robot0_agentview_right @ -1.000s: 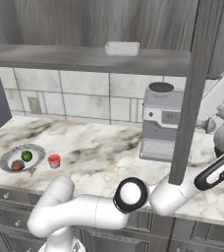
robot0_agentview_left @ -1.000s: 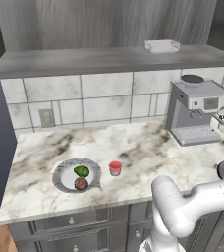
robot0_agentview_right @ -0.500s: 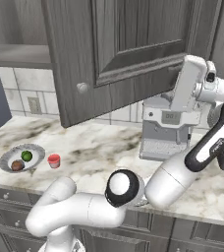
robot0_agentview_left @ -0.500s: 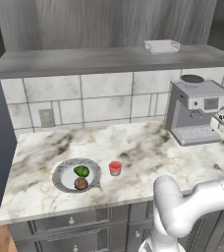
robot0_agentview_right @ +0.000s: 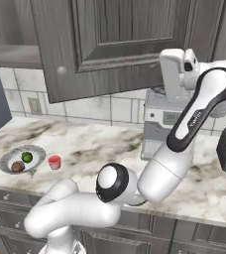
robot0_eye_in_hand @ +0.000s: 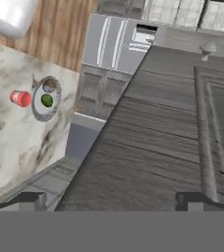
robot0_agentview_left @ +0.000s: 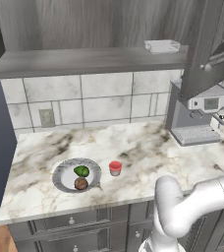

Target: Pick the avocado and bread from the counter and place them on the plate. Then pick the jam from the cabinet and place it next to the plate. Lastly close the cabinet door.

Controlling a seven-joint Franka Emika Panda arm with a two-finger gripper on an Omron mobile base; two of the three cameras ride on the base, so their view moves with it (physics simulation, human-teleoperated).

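The marble counter (robot0_agentview_left: 148, 142) under a tiled wall carries the plate (robot0_agentview_left: 64, 172) with avocado (robot0_agentview_left: 81, 171) and bread (robot0_agentview_left: 80, 183), the jam (robot0_agentview_left: 115, 168) just beside it. A coffee machine (robot0_agentview_left: 195, 118) stands to the right. The gripper (robot0_eye_in_hand: 111, 199) is spread wide against the cabinet door (robot0_agentview_right: 130, 39), holding nothing.

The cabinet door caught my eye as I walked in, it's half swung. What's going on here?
The robot is pushing the cabinet door shut, its open end effector against the door's face and holding nothing. On the counter, the avocado and bread lie on the plate, and the jam stands beside it. Closing the door is what remains.
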